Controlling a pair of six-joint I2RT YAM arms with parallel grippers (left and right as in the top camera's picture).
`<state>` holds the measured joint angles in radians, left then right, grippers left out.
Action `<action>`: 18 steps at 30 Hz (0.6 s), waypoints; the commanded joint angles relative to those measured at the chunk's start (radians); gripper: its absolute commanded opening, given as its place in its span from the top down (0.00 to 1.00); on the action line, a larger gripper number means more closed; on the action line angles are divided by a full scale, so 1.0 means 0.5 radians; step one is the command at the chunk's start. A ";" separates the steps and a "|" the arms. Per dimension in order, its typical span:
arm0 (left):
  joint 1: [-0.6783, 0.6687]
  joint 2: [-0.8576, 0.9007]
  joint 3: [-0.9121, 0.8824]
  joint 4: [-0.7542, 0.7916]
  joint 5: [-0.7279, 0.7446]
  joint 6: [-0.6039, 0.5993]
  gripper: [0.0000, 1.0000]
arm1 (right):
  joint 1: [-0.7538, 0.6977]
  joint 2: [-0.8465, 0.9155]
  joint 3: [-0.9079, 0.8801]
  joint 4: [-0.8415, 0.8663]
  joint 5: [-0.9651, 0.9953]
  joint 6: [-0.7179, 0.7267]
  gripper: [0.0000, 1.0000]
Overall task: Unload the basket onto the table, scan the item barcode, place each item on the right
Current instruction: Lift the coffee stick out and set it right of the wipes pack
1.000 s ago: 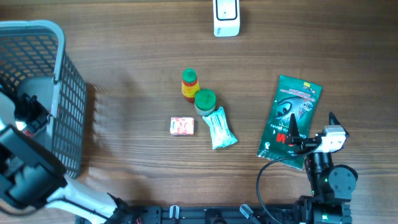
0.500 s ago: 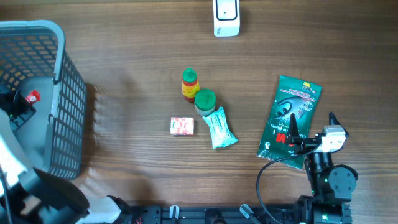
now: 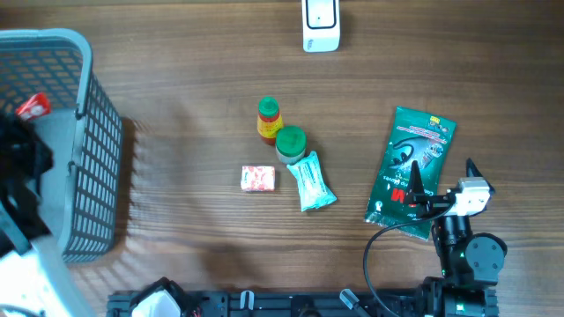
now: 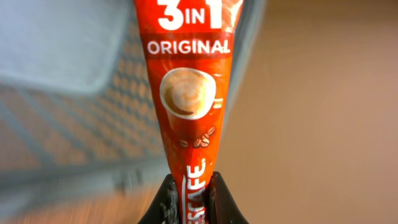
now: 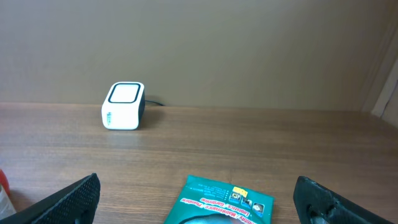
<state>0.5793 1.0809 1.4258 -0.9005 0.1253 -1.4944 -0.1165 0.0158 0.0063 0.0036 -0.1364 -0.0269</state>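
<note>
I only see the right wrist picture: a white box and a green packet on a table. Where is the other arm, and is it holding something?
Observer: The left tool is shut on a red coffee sachet marked 3 in 1 Original.
Operator: Is that near the white box?
Observer: No; from overhead it hangs above a grey basket at the table's left end, well away from the white box.
Operator: What else lies around?
Observer: A small pink box and a pale packet, mid-table.
</note>
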 commanded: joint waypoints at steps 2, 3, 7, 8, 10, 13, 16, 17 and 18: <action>-0.406 -0.186 0.003 -0.014 0.042 0.185 0.96 | 0.007 -0.004 -0.002 0.007 0.019 0.014 0.00; -0.507 -0.202 0.003 -0.022 0.037 0.210 0.96 | 0.007 -0.004 -0.002 0.008 0.019 0.015 0.00; -0.942 -0.204 0.002 -0.101 -0.054 0.269 0.96 | 0.007 -0.004 -0.002 0.008 0.019 0.014 0.00; -1.031 -0.192 0.003 -0.128 -0.099 0.269 0.96 | 0.007 -0.004 -0.002 0.007 0.019 0.015 0.00; -1.263 -0.156 0.002 -0.193 -0.241 0.269 0.96 | 0.007 -0.004 -0.002 0.007 0.019 0.015 0.00; -1.670 -0.041 0.002 -0.259 -0.490 0.309 0.96 | 0.007 -0.004 -0.002 0.007 0.019 0.015 0.00; -2.017 0.113 0.002 -0.258 -0.676 0.358 0.96 | 0.007 -0.004 -0.002 0.007 0.019 0.014 0.01; -2.099 0.155 0.002 -0.258 -0.727 0.357 0.96 | 0.007 -0.004 -0.002 0.007 0.019 0.015 0.00; -2.230 0.236 0.002 -0.256 -0.823 0.357 0.96 | 0.007 -0.004 -0.002 0.007 0.019 0.014 0.00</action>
<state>-0.3676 1.1061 1.4261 -1.0290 -0.0994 -1.3617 -0.1165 0.0158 0.0063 0.0036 -0.1364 -0.0269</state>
